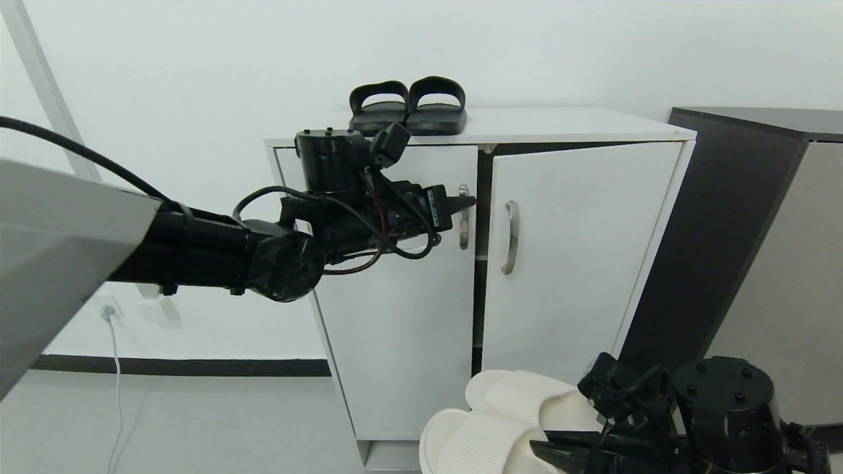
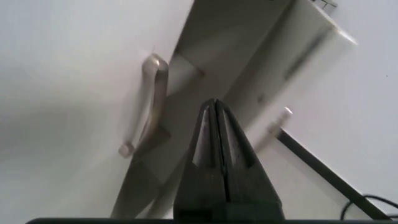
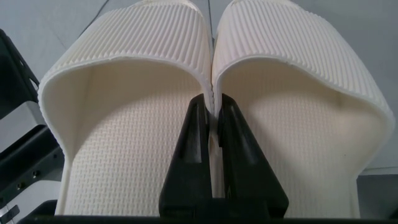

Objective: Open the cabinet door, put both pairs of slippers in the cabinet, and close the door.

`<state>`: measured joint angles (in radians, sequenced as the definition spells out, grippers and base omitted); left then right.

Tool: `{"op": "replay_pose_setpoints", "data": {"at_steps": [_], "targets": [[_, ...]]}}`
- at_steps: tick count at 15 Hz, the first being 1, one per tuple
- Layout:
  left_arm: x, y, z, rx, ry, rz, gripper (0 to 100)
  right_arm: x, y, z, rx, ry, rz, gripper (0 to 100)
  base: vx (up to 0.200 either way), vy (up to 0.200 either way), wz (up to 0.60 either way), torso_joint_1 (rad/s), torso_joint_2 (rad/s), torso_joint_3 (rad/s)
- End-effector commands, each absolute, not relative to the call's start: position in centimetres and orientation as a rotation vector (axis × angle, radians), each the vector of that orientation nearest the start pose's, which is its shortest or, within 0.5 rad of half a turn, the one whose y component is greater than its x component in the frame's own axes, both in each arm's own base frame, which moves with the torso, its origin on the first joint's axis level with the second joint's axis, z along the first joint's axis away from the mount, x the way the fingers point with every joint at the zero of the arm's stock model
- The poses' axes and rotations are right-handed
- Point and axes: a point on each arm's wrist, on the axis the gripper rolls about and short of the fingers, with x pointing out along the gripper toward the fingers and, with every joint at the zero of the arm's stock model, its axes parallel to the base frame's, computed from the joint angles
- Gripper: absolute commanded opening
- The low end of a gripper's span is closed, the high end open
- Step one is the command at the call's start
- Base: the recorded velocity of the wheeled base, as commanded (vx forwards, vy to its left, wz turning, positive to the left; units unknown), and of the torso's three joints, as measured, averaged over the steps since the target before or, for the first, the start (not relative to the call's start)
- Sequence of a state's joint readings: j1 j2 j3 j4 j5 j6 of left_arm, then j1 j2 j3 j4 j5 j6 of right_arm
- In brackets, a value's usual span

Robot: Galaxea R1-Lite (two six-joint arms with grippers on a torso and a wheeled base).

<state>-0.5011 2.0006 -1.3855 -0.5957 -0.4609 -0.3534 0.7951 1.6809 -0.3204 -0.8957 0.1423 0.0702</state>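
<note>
While pressed together and empty, left gripper (image 2: 216, 118) jaws just beside the left door handle (image 1: 463, 217) — upright bar behind the tips, nearer arm. Right gripper (image 3: 212, 124): clamped on white slippers (image 3: 124, 155), low at cabinet (image 1: 593, 125) foot; black slippers (image 1: 408, 108) on its top's front edge.

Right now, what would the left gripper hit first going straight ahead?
The left gripper, shut, aims past the left door handle into the gap; likely the right door edge first, depth unclear.
</note>
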Motion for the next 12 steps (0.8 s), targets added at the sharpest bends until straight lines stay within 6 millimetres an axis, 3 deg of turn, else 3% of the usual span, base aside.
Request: {"op": "replay_pose_setpoints", "data": {"at_steps": [1,6,9,12], "targets": [[37.1,-21.6,22.1,-0.331,0.204,-0.949,0,16.1,17.1,9.7,-0.092,0.49,0.907,0,0.0,0.0,0.0,0.0,0.0,0.0],[37.5,-23.8,21.8,-0.334,0.201,-0.988,0,15.9,17.3,9.6,-0.098,0.494,0.92,0,0.0,0.0,0.0,0.0,0.0,0.0],[37.8,-24.1,22.1,-0.375,0.199,-0.992,0,15.5,17.4,9.4,-0.106,0.504,0.932,0,0.0,0.0,0.0,0.0,0.0,0.0],[37.5,-24.5,22.0,-0.378,0.206,-0.997,0,15.2,17.6,9.3,-0.111,0.506,0.947,0,-0.2,0.0,0.0,0.002,0.0,0.002]]}}
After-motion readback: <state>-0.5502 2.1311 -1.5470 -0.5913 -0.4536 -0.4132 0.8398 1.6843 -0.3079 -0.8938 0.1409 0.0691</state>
